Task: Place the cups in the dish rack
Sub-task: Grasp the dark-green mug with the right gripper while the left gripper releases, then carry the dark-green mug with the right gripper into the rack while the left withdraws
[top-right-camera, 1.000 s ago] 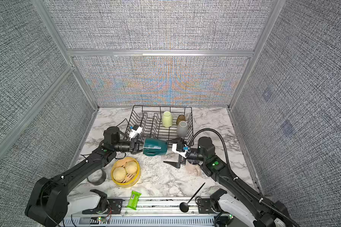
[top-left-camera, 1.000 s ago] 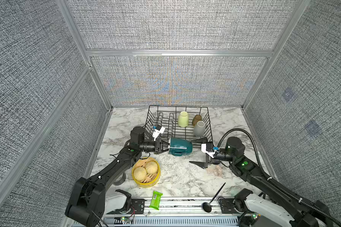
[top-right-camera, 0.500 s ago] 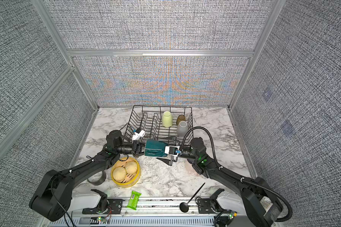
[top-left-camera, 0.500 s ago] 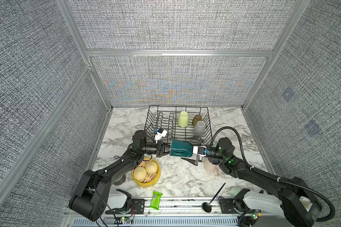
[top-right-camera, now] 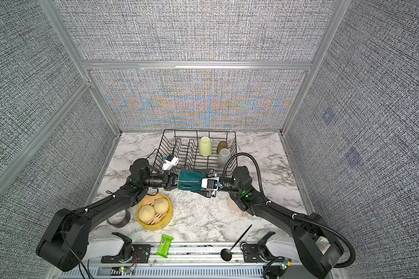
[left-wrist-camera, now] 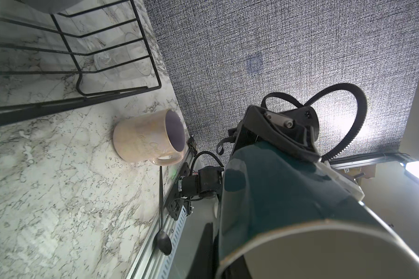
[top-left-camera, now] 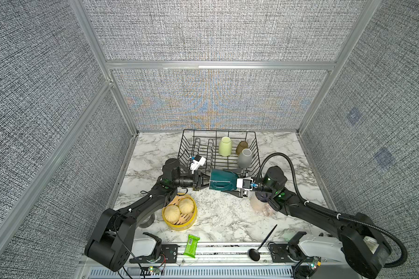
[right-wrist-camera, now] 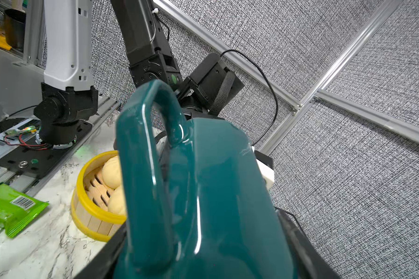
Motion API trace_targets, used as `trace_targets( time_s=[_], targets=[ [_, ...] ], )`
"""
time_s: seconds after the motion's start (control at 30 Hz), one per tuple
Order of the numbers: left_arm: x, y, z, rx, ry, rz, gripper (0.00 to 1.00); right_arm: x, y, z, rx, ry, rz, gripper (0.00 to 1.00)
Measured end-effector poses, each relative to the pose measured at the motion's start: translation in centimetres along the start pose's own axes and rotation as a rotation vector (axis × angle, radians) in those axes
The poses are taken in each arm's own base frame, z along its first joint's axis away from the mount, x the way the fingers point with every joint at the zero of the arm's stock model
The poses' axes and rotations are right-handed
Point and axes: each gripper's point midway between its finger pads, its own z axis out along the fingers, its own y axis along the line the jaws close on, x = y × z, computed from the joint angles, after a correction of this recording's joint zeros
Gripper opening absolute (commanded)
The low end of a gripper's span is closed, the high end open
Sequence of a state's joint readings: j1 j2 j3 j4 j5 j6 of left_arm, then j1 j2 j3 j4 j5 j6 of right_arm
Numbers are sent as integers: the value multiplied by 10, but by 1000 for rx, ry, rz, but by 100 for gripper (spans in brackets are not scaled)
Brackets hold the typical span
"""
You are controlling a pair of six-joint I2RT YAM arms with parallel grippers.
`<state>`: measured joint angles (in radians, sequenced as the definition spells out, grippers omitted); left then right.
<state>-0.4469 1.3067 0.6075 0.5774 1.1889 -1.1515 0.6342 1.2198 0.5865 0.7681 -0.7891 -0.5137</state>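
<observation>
Just before the dish rack (top-left-camera: 182,147): dark teal mug (top-left-camera: 217,184), sideways
Left gripper (top-left-camera: 206,184): clamped on rim
Right gripper (top-left-camera: 228,181): astride base, grip unclear

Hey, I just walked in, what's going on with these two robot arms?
It looks like a handover. The left claw pinches the rim of a dark teal mug, held sideways in front of the dish rack. The right claw straddles the mug's base end; whether it grips yet is unclear. A pale green cup, an amber tumbler and a grey cup sit in the rack. A pink mug waits on the table.
</observation>
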Motion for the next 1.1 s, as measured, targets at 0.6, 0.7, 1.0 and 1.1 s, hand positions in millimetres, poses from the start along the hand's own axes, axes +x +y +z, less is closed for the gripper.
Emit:
trace_targets(
  time_s=[0.6, 0.7, 1.0, 1.1],
  targets=[
    [-28, 24, -17, -131, -141, -15, 80, 4, -45, -5, 89, 180, 252, 42],
    [-37, 28, -26, -205, -194, 6, 82, 9, -57, -8, 121, 245, 305, 36],
    [-41, 43, -59, -487, -318, 50, 93, 47, -87, -15, 224, 474, 441, 32],
    [-34, 51, -73, -583, -353, 58, 93, 56, -99, -14, 252, 533, 446, 32]
  ],
)
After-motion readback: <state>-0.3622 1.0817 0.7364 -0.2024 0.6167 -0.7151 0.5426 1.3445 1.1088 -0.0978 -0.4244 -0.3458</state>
